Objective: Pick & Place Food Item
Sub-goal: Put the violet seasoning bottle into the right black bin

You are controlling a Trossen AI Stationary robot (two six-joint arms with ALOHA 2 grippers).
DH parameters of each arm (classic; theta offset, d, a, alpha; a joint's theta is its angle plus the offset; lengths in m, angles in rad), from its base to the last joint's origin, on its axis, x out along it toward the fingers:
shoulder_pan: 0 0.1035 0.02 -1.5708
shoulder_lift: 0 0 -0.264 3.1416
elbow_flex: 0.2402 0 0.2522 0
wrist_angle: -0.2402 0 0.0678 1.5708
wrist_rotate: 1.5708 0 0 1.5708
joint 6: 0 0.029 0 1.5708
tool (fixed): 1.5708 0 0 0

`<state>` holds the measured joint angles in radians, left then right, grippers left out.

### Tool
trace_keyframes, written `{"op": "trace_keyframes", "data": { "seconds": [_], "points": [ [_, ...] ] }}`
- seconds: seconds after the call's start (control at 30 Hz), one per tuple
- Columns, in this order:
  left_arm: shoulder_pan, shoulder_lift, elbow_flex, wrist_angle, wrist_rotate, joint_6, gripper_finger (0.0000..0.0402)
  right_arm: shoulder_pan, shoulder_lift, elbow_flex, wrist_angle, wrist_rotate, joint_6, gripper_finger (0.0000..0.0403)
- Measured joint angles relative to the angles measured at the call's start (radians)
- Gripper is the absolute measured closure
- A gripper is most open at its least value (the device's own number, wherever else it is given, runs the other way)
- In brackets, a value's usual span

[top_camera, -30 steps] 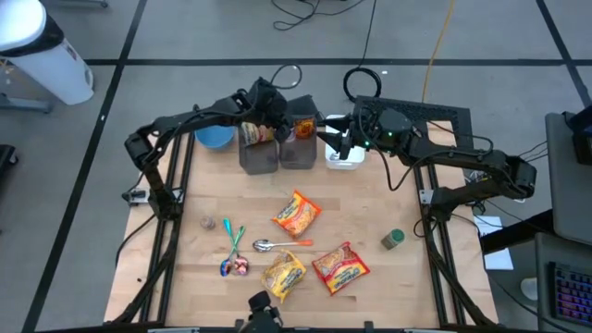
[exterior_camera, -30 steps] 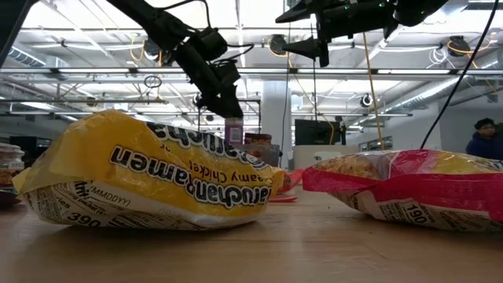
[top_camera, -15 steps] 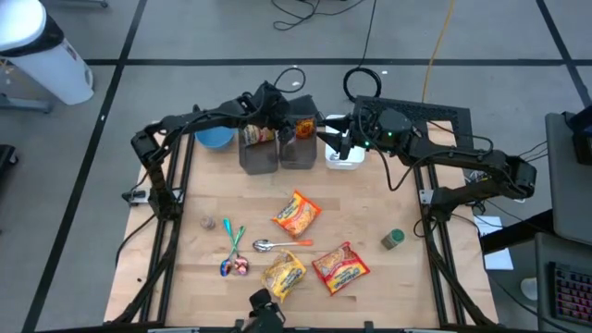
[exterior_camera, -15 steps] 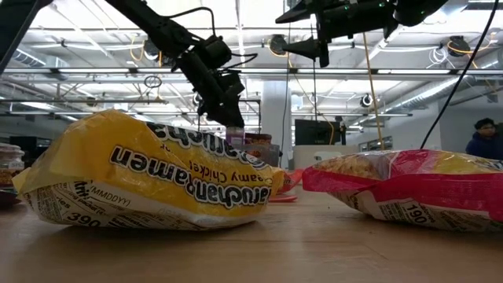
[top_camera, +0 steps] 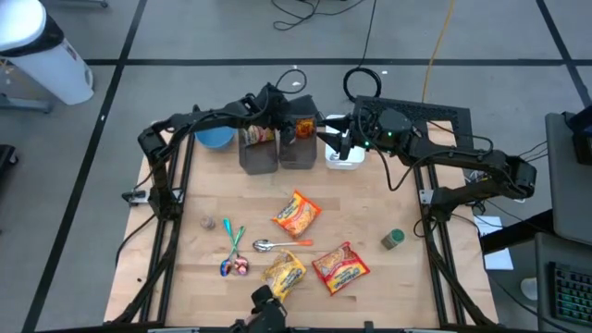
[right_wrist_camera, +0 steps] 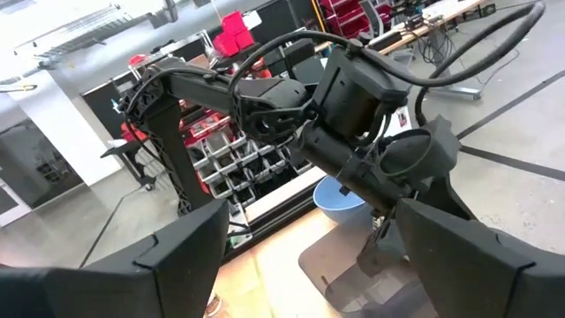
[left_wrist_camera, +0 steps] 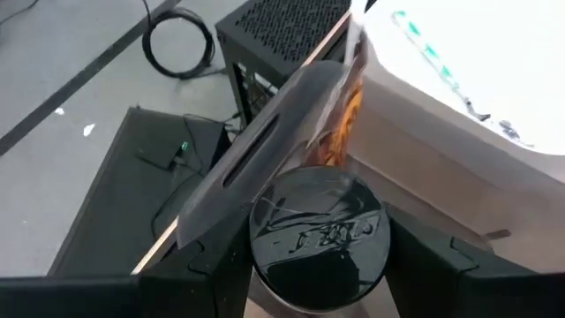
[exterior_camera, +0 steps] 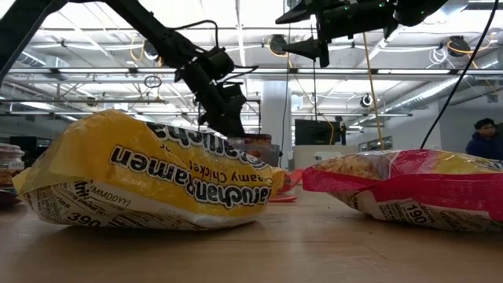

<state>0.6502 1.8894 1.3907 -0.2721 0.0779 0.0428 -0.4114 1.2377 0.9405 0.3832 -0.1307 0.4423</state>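
Note:
My left gripper (top_camera: 269, 118) is at the far middle of the table, shut on a small jar with a round black lid (left_wrist_camera: 320, 231). It holds the jar at the open top of the right grey bin. In the low view the gripper (exterior_camera: 228, 122) shows above the yellow ramen packet (exterior_camera: 149, 173), which hides the jar's lower part. This bin, with a second grey bin (top_camera: 298, 146) beside it, holds an orange packet. My right gripper (top_camera: 335, 139) stands open and level above a white container (top_camera: 345, 159), with nothing between its fingers. My left gripper pinches the jar between its two fingers, one on each side of the jar just under the lid's rim (left_wrist_camera: 258, 265). The fingers slant down at it from the table's left. The lid faces up toward the wrist. Whether the jar's bottom rests in the bin is hidden.
Three ramen packets lie on the near half of the table: orange (top_camera: 296, 215), yellow (top_camera: 284, 275) and red (top_camera: 340, 266). Spoons (top_camera: 233, 244) and a metal spoon (top_camera: 274, 244) lie beside them, with a green-lidded jar (top_camera: 393, 240) at the right. A blue bowl (top_camera: 215, 137) stands left of the bins.
My left gripper has gone down with the jar toward the right grey bin, still shut on it. In the low view the jar has sunk behind the yellow packet.

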Motion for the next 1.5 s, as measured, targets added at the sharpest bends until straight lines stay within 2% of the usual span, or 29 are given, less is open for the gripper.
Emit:
{"op": "trace_keyframes", "data": {
  "seconds": [0.23,0.47,1.03,1.3,1.5],
  "points": [
    [-0.001,0.003,0.000,0.021,-0.003,0.013,0.0191,0.000,0.000,0.000,-0.007,0.000,-0.001,0.0085],
    [0.004,0.004,0.000,0.024,-0.057,0.033,0.0191,0.000,0.000,0.000,-0.006,0.004,-0.013,0.0085],
    [0.015,0.033,0.000,0.043,-0.030,-0.001,0.0191,0.000,0.000,0.000,-0.008,0.007,-0.013,0.0085],
    [0.016,0.033,0.000,0.040,-0.037,-0.002,0.0149,-0.001,0.000,0.000,-0.008,0.007,-0.016,0.0085],
    [0.016,0.033,0.000,0.040,-0.037,-0.003,0.0169,-0.001,0.000,0.000,-0.008,0.008,-0.016,0.0085]
  ]
}}
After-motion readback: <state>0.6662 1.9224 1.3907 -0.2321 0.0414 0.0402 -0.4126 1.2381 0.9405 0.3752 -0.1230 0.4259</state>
